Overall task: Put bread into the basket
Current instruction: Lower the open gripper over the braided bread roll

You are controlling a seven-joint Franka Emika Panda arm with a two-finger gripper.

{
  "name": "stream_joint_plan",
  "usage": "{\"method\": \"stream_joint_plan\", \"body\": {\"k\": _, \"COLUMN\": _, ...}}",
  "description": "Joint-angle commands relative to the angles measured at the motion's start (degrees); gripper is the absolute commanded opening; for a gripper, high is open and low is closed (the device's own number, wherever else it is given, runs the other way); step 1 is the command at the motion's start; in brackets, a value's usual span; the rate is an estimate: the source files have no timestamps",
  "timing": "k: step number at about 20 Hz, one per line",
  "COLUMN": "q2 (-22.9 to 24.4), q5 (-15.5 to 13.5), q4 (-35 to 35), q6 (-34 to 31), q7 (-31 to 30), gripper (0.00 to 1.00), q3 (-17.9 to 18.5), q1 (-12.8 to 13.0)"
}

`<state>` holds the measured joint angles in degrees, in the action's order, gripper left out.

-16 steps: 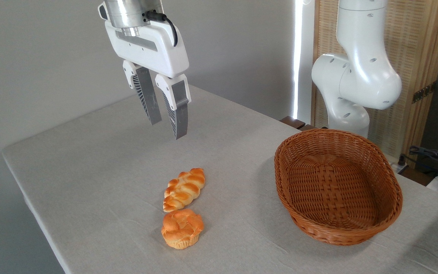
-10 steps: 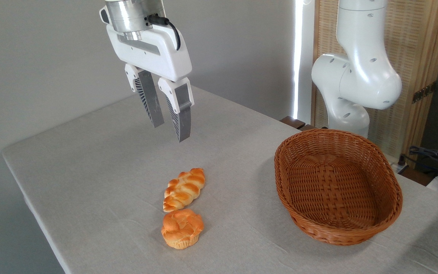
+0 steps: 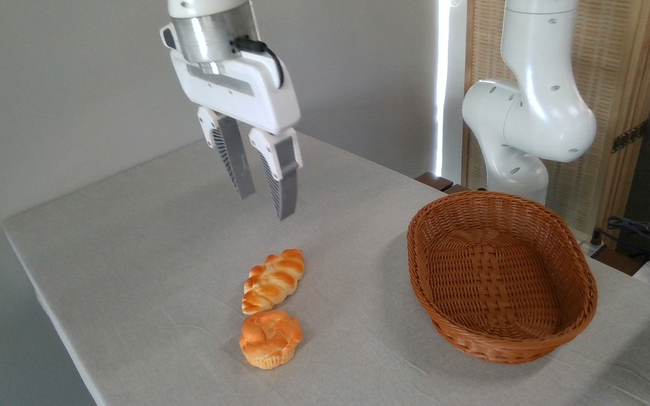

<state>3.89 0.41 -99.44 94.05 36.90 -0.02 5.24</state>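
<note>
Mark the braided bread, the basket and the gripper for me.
braided bread (image 3: 273,280), fixed camera, middle of the plaited top.
basket (image 3: 583,307), fixed camera, right-hand woven rim.
gripper (image 3: 267,206), fixed camera, midway between the fingertips.

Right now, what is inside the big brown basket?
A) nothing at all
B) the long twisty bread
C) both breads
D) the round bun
A: the basket shows only its bare woven bottom, while the long bread and the round bun both lie on the table to its left, and the open gripper hangs empty above them.
</note>
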Motion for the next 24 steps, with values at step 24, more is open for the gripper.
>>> {"method": "stream_joint_plan", "body": {"k": 24, "q2": 2.6, "q5": -7.6, "q4": -26.4, "q6": 29.9, "q7": -13.0, "gripper": 1.00, "q3": -0.4, "q1": 1.0}}
